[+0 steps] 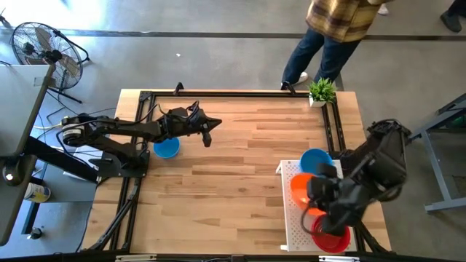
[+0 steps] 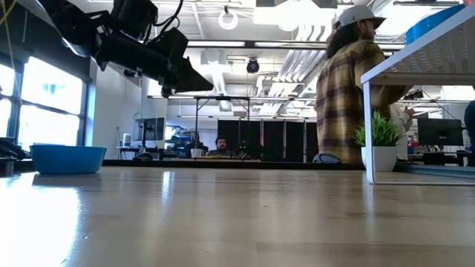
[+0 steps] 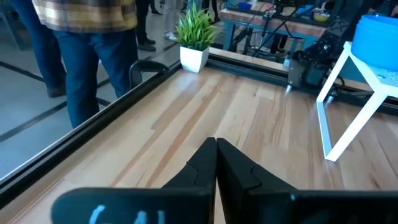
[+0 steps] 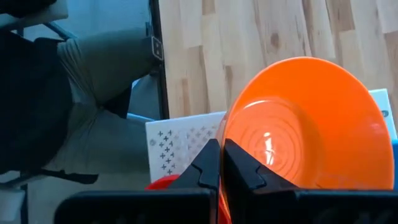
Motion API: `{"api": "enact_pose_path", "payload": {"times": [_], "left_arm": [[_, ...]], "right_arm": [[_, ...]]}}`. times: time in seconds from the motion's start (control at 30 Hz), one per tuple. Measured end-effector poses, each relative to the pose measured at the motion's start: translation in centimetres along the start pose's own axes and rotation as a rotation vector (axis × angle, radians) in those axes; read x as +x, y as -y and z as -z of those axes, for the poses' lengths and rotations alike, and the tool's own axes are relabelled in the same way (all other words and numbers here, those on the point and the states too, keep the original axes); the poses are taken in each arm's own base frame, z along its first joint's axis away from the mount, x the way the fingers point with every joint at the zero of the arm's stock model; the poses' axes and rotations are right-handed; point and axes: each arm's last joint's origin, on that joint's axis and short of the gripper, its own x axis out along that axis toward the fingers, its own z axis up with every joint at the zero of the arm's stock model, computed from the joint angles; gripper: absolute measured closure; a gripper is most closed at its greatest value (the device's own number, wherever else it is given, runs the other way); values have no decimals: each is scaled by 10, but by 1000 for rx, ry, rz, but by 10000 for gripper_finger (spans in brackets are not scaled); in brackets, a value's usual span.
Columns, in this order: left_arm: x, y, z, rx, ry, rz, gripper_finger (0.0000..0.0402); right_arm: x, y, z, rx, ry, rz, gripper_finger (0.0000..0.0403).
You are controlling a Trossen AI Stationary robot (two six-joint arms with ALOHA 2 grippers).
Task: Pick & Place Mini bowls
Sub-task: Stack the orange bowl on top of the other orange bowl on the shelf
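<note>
— What sat on the white perforated rectangular tray (image 1: 293,218)?

— Glossy plastic mini bowls. From above I counted one blue bowl (image 1: 313,159) at the tray's far end, an orange bowl (image 1: 301,185) next to it, and red ones (image 1: 329,239) at the near end, partly hidden under the arm, so their number could not be told.

— And the right hand (image 4: 221,163)?

— It was over the tray, its two dark fingers pressed together on the rim of the orange bowl, which stood tilted on edge in the wrist view, with the tray and a bit of red showing below it.

— Anything away from the tray?

— One more blue mini bowl (image 1: 167,148), resting upright on the wooden desk (image 1: 233,182) near its left edge, just beside the left arm.

— The left hand (image 1: 207,136)?

— Closed on nothing, fingers touching, held above the desk beyond that blue bowl and apart from it.

— How much room was there?

— The whole middle of the desk lay bare between the two arms. A black rail (image 1: 240,93) ran along the far edge, a small potted green plant (image 1: 321,91) stood in the far right corner, and a person in a plaid shirt (image 1: 342,18) stood on the floor just behind it.
</note>
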Motion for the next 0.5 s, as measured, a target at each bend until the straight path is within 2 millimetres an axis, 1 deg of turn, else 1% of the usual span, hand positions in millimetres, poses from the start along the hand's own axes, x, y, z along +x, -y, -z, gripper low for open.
{"api": "enact_pose_path", "payload": {"times": [0.1,0.27,0.5], "left_arm": [[0,0,0,0,0,0,401],[0,0,0,-1,1,-7,401],[0,0,0,-12,1,-7,401]], "right_arm": [[2,-7,11,-1,2,14,402],[20,-14,26,-24,-48,68,402],[41,-15,43,-63,-131,128,402]]}}
